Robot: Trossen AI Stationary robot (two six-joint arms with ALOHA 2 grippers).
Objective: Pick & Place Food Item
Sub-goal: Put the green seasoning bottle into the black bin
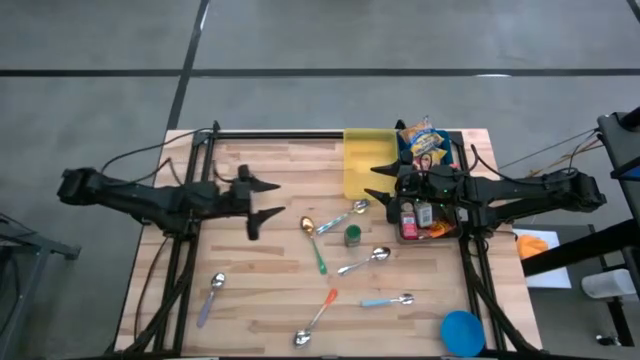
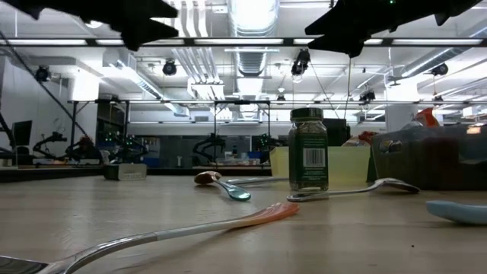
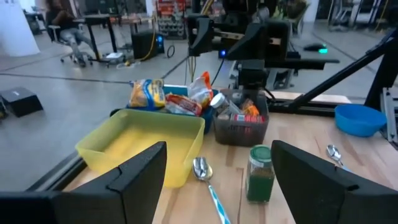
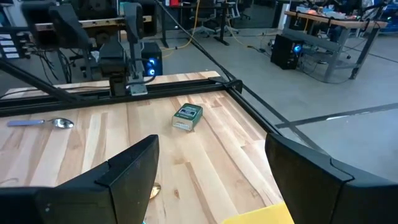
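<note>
Two tools, both with fingers spread, nothing held. We list the green jar [image 1: 353, 236] upright on the desk [image 1: 270, 300], just beside the yellow bin [image 1: 362, 160]; right tool [image 1: 380, 182] hangs near it, left tool [image 1: 262, 200] well apart, opposite side.

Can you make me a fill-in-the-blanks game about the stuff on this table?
1. The empty bin is colored ____.
2. The bowl near the table's corner is colored ____.
3. The little jar has a ____ lid.
4. Both tools, left and right, hold ____.

Missing words: yellow; blue; green; nothing
</note>
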